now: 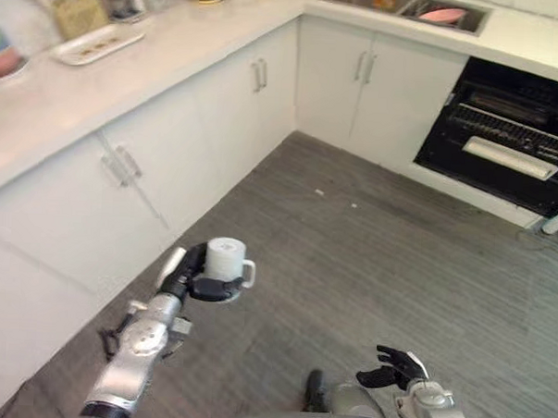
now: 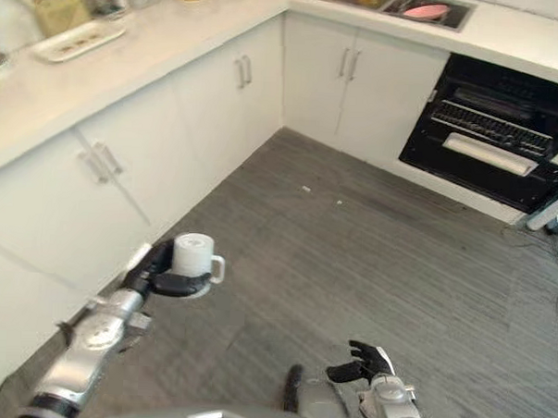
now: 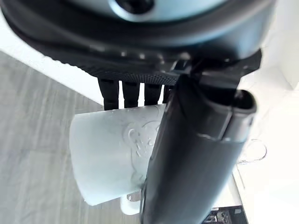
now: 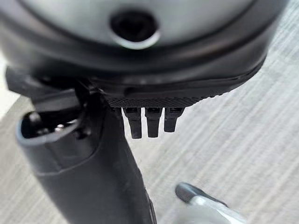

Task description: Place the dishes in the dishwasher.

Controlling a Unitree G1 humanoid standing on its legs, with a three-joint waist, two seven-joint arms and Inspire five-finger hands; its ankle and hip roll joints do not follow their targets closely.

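Observation:
A white mug (image 1: 227, 259) with a handle is held upside down in my left hand (image 1: 194, 279), high over the grey floor beside the white cabinets. In the left wrist view the fingers and thumb (image 3: 196, 154) curl round the mug (image 3: 112, 154), which bears a faint embossed figure. My right hand (image 1: 394, 366) hangs low near the bottom edge, fingers relaxed and holding nothing (image 4: 147, 122). The open dishwasher (image 1: 509, 136) stands at the far right under the counter, its dark racks showing. A pink dish (image 1: 445, 14) lies in the sink (image 1: 472, 23) above it.
White cabinets (image 1: 219, 105) run along the left and the back. The counter (image 1: 175, 47) carries a white tray (image 1: 99, 44), a utensil holder (image 1: 79, 13) and a bowl (image 1: 2, 60). Open grey floor (image 1: 369, 259) lies between me and the dishwasher.

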